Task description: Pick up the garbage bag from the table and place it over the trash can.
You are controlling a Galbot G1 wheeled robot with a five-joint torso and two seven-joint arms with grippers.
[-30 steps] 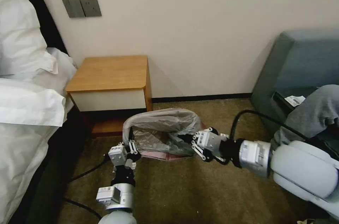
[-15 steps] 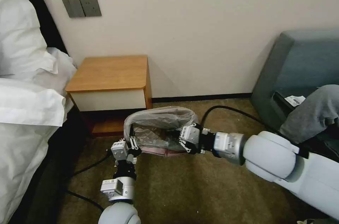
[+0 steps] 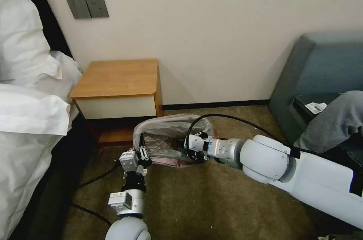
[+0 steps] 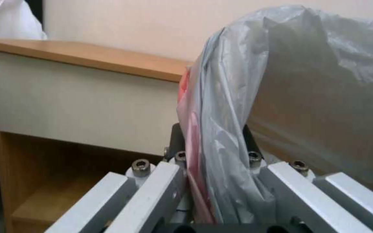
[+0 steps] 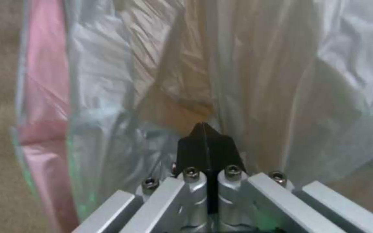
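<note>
Item: garbage bag [image 3: 172, 134], held up beside the table [image 3: 118, 81]. My left gripper [image 3: 141, 151] pinches its rim; my right gripper [image 5: 204, 142], fingers together (gripping nothing I can confirm), reaches inside. Step: spreading the mouth. Next: push outward gently.

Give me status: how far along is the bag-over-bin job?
Done: the garbage bag is off the table and held up beside it. In hand: left pincer is clamped on the bag's edge; right pincer, shut, is poked inside the bag. Left: seating the mouth evenly; the trash can under the plastic can't be made out.
</note>
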